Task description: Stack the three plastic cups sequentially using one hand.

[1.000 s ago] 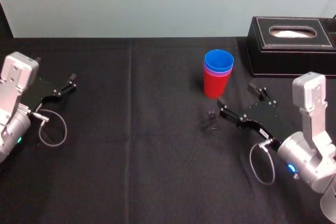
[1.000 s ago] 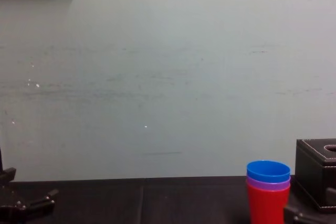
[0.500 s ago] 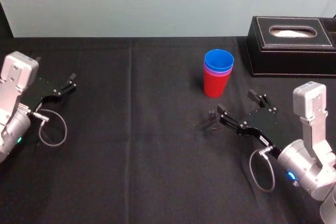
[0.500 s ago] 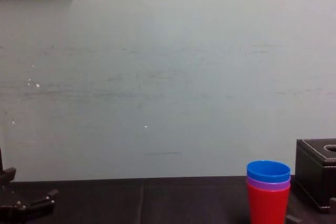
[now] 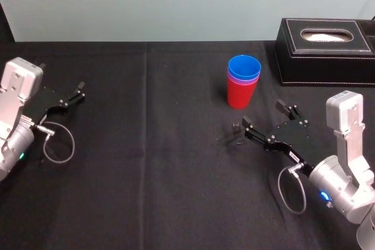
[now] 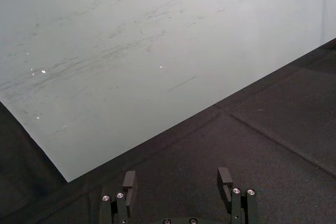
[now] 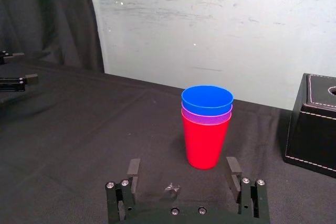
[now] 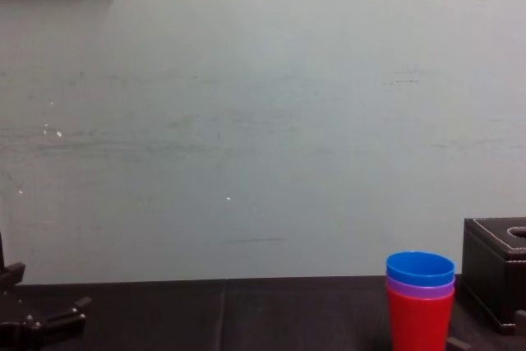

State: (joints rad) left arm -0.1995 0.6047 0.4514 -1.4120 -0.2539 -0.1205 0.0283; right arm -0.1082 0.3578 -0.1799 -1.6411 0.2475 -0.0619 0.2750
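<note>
The three plastic cups stand nested in one upright stack on the black cloth: red point(image 5: 240, 95) at the bottom, purple point(image 5: 237, 78) showing as a rim, blue point(image 5: 244, 67) on top. The same stack point(image 7: 206, 129) shows in the right wrist view and low right in the chest view point(image 8: 420, 306). My right gripper point(image 5: 263, 114) hovers just in front of the stack and slightly to its right, apart from it. It is open, with nothing between its fingers point(image 7: 133, 168). At the table's far left, my left gripper point(image 5: 71, 96) rests open and holds nothing point(image 6: 177, 178).
A black stitched tissue box point(image 5: 325, 51) sits at the back right, close behind the right gripper. A small dark scrap point(image 5: 235, 127) lies on the cloth just left of the right gripper's fingers. The black tablecloth point(image 5: 146, 144) is bare between the two arms except for the cup stack and the scrap.
My right gripper has drawn back from the cup stack toward my body, mostly in the earlier half second. The cups and the left arm have stayed put.
</note>
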